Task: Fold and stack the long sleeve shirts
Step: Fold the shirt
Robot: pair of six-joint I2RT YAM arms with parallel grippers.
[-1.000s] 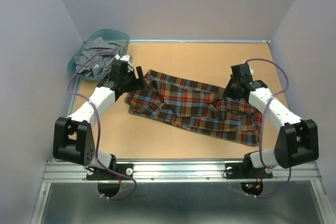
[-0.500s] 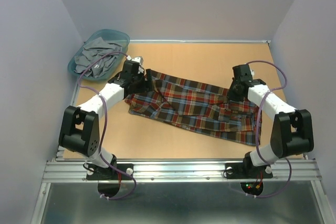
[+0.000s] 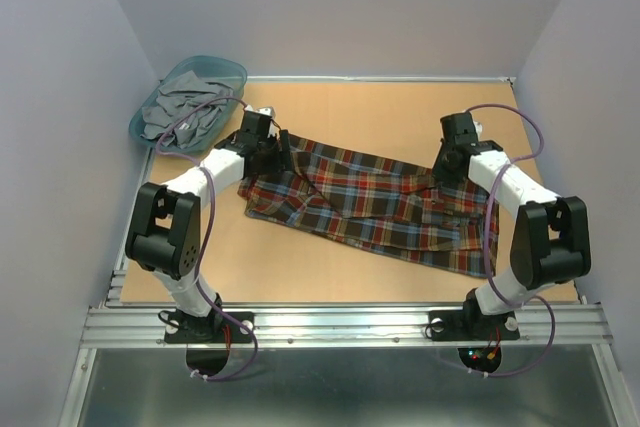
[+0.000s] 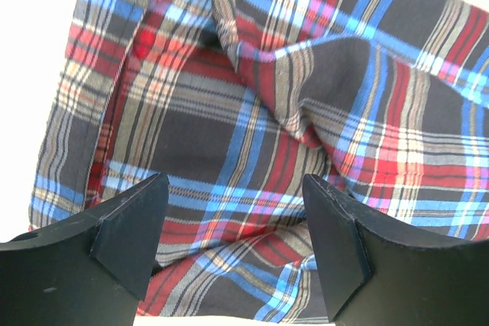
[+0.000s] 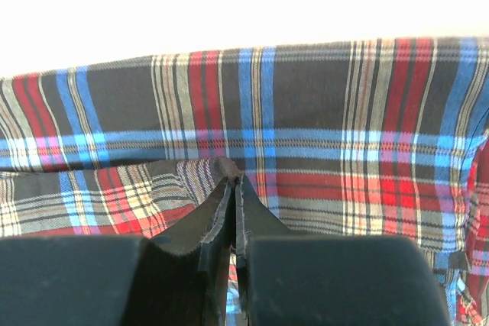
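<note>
With the left fingers (image 4: 130,234) open over the shirt (image 3: 370,202) and the right fingers (image 5: 191,227) pinching only a thin fold, a lift could slip it free.

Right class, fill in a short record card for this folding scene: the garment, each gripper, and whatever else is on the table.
Garment: red, navy and yellow plaid flannel shirt, lying rumpled across the tan wooden table
Left gripper: open, above the shirt's left end
Right gripper: shut, pinching a fold at the shirt's right end
Basket: teal plastic basket at the far left corner, holding grey clothes
Folded yet: no
</note>
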